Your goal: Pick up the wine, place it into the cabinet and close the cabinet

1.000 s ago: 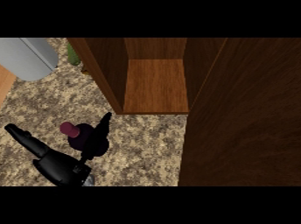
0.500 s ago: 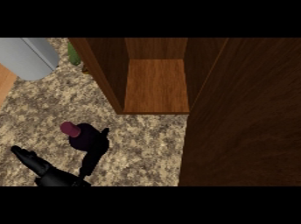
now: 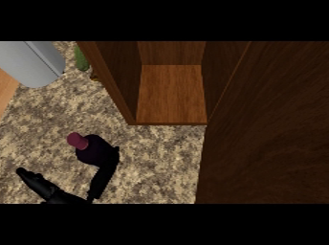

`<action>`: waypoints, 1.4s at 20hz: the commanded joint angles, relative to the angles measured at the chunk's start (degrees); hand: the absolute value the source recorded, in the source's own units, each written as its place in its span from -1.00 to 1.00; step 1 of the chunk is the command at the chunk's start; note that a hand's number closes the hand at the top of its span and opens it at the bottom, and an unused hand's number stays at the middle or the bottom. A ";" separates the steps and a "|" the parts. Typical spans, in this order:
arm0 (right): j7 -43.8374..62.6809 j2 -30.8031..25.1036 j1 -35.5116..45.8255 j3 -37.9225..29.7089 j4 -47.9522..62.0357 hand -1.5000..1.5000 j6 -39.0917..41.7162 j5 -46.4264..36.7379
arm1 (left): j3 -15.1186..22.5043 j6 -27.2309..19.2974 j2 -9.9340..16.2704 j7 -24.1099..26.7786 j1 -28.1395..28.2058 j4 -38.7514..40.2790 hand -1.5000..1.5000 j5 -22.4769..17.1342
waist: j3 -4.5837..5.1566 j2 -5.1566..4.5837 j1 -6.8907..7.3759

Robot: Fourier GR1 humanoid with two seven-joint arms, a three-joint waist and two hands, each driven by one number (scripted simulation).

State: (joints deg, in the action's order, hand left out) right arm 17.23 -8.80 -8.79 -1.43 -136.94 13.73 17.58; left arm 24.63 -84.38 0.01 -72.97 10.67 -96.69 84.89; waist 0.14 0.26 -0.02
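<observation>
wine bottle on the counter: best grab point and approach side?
Take the wine bottle around its dark body, below the maroon cap. It stands upright on the counter, so a side wrap suits it better than a pinch on the narrow top. Come from the lower left, where the left hand already has fingers against the body; that leaves the side facing the open cabinet clear for the carry.

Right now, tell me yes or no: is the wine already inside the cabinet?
No, the wine stands on the counter in front of the open cabinet, whose shelf is bare.
</observation>
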 commanded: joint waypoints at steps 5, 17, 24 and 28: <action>0.02 -1.64 -0.49 -5.17 -1.34 -1.00 2.60 8.51 | -0.66 -1.51 0.39 1.47 -4.73 6.76 -1.00 -4.47 | 0.07 -0.07 -0.30; 1.84 1.74 -2.44 1.55 -6.22 -1.00 0.18 3.72 | 0.40 -1.53 5.65 1.94 -5.64 6.02 -1.00 -13.32 | 0.28 0.14 -0.48; 0.63 1.35 0.28 0.48 -2.22 -1.00 0.85 4.46 | -1.38 -1.54 6.19 2.73 -11.86 10.63 -1.00 -17.64 | 0.31 -0.18 -0.79; -0.52 1.36 -1.58 -0.57 -2.33 -1.00 1.40 4.03 | -0.60 -1.54 3.98 4.91 -9.47 7.81 -1.00 -17.93 | 0.38 0.03 -0.71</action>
State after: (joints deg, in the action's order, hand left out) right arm 16.19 -7.24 -8.72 -0.76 -136.11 14.90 18.64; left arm 24.36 -85.58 4.98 -69.27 1.59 -88.41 67.91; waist 0.47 0.23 -0.60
